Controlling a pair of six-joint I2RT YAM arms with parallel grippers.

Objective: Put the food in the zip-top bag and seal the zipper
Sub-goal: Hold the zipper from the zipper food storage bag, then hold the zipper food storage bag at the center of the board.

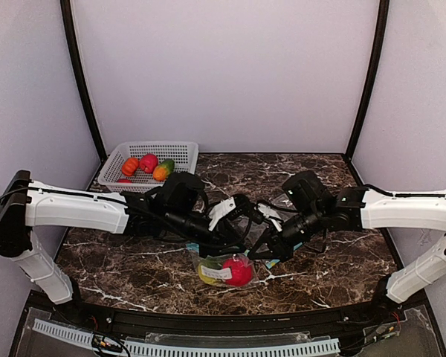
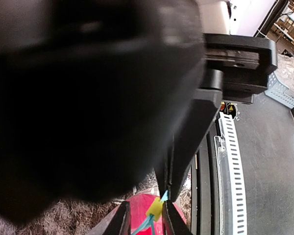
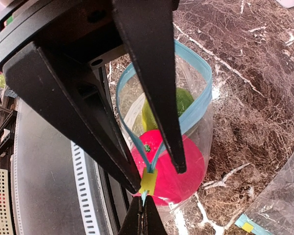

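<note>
The bag (image 3: 207,134) stands nearest me, at 6 o'clock on the table (image 1: 320,175), mouth up and gaping. My right gripper (image 3: 142,218) is pinched tight on the tail of the zipper (image 3: 200,100), just outside the slider (image 3: 148,181). My left gripper (image 3: 159,178) straddles that slider. Its fingers are narrow but not gripping, and the slider sits hard by one finger with a gap on the other side.

The red fruit (image 3: 186,171) lies inside, right under the slider, with the green fruit (image 3: 183,100) just beyond it.

I judge the zipper's long axis runs roughly 3 to 9 o'clock seen from above. The slider is at the 3 o'clock end, so the seal has to travel toward 9.

Several things could go wrong:
- Because the slider is off-centre between my left fingers, they may catch only film or knock the slider askew.
- The lips stand wide and the red fruit bulges beneath the track, so the slider could jam or skip.
- If my right pinch slips, the whole bag will drag along instead of sealing.

Farther off, at 10 o'clock, the basket (image 1: 160,145) holds more fruits (image 1: 147,165). Sealing now would shut them out.
</note>
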